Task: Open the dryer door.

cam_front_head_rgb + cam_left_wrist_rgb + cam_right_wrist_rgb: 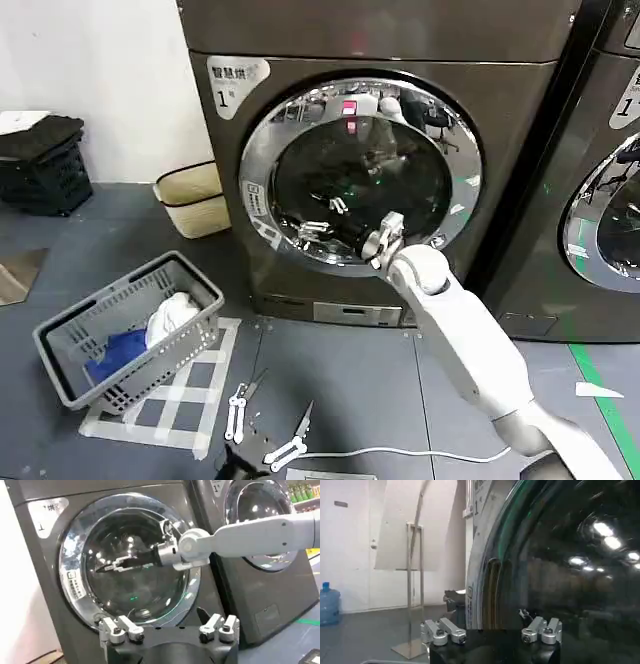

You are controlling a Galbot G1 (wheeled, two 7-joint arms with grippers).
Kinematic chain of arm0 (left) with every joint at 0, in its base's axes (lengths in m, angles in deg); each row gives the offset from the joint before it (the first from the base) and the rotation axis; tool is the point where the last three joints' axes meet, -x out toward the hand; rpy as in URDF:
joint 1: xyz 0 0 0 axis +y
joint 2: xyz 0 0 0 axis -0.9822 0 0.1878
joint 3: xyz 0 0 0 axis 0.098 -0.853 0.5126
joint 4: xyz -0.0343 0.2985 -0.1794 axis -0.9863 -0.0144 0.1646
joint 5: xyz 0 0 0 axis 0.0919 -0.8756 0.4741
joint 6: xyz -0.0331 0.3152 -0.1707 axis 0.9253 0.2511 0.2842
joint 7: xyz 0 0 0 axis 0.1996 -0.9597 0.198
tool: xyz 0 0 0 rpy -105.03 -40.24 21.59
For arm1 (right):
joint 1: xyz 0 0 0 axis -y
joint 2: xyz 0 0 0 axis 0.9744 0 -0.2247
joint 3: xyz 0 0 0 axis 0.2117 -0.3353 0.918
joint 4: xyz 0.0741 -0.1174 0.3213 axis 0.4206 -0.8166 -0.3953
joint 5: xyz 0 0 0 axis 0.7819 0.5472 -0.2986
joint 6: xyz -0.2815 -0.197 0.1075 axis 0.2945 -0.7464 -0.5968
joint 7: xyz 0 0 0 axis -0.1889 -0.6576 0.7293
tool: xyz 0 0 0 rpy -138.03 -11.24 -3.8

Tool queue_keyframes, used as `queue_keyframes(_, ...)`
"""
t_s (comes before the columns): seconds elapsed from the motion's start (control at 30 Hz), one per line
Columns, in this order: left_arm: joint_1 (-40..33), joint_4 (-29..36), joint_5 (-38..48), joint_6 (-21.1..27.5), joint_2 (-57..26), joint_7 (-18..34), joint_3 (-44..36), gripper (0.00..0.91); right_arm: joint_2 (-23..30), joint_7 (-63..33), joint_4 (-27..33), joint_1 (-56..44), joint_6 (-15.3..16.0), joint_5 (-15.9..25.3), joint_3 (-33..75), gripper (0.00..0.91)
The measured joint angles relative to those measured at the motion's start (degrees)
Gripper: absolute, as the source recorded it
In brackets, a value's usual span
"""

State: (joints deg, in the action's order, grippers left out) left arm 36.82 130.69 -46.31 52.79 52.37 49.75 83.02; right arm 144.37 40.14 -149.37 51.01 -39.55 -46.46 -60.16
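The dryer door (pixel 262 190) is a round porthole with a wide chrome rim and dark glass, lying flush on the dark-grey machine. My right gripper (pixel 322 225) reaches across the lower left of the glass. In the left wrist view this right gripper (pixel 107 567) points toward the rim's left side. The right wrist view shows the right gripper (pixel 487 607) open, with the door's chrome rim (pixel 479 585) running between its spread fingers. My left gripper (pixel 265 435) hangs low in front of the machine, open and holding nothing, facing the door (pixel 75 555).
A grey basket (pixel 60 350) with white and blue laundry sits on taped floor at the left. A beige basket (pixel 190 198) stands against the machine, and a black crate (pixel 45 165) is farther left. The neighbouring machine (pixel 600 200) stands on the right. A white cable (pixel 400 455) crosses the floor.
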Motion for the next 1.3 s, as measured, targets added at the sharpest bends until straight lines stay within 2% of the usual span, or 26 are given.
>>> queue_keyframes(1.3,0.28,0.46,0.09,0.07,0.20,-0.23,0.19,0.907,6.47,0.49,8.38,5.24,-0.34,2.05,-2.00,0.907)
